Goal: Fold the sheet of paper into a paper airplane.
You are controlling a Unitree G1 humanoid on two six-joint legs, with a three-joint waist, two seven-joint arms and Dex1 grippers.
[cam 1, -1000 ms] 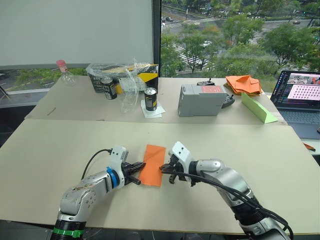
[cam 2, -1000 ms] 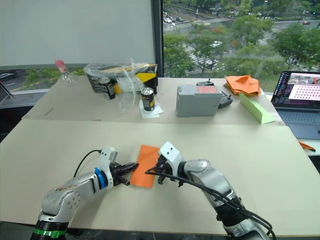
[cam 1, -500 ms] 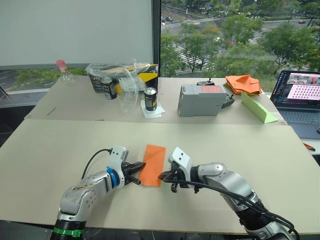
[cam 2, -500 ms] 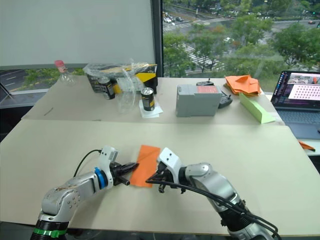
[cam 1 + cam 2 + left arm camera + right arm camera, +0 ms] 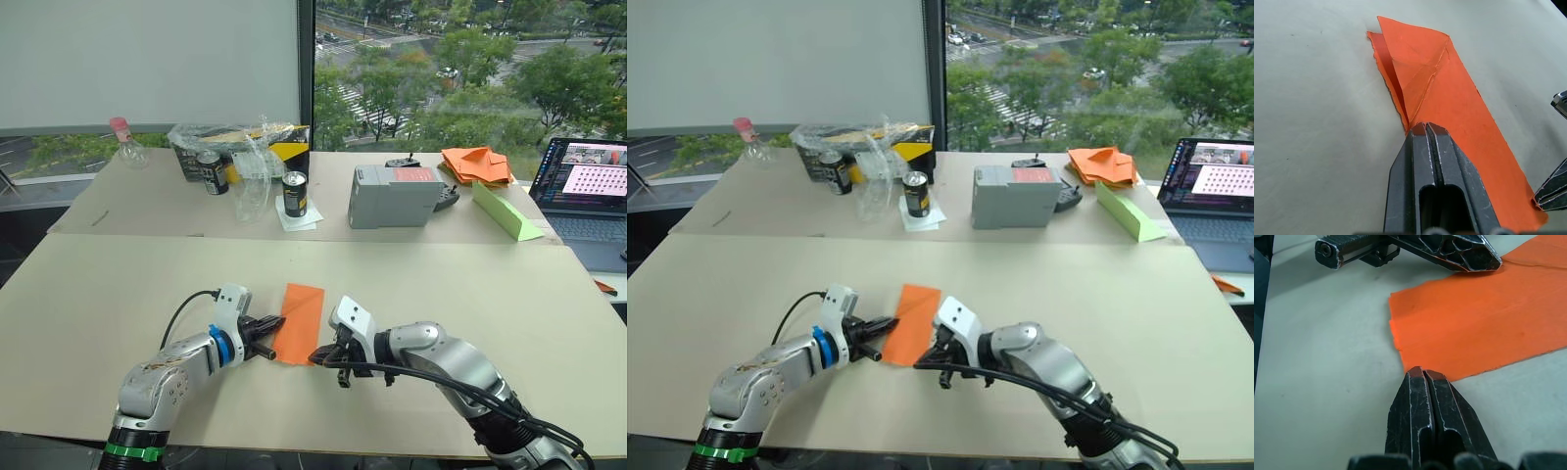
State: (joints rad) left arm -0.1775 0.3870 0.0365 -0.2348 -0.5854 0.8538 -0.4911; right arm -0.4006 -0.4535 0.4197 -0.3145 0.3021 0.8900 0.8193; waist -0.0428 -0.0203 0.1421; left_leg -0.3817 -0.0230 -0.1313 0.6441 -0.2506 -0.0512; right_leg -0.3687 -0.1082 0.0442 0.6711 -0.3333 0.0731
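The sheet lies flat on the table, in the lower centre of the head views, already folded into a narrow strip. The left wrist view shows slanted creases at its far end, so the nose folds look at least begun. The left gripper is clenched, its tips pressing on the strip's left long edge. The right gripper is also clenched and grasps nothing; its tips rest at the strip's near right corner, just touching the edge. By my judgement the task is around its middle: the wing folds, the raised fin and the final dart shape remain.
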